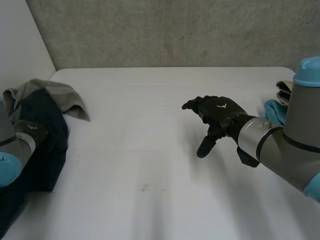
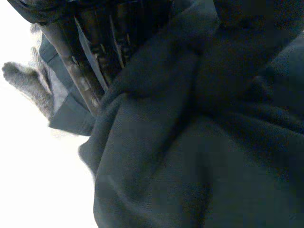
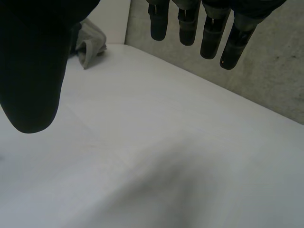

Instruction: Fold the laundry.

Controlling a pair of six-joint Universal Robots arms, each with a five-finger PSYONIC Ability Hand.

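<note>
Left hand (image 1: 31,131) on dark cloth (image 1: 50,145) at table (image 1: 145,165) edge, grip unclear; right hand (image 1: 218,113) relaxed mid-table.

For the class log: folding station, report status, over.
Right hand open over the table. Left hand on the dark cloth, grip unclear. Grey cloth beside it, unfolded. Nothing in the way.

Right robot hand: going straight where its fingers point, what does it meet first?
Free over the white table; what the right robot hand would first reach can't be told, as its height is unclear.
</note>
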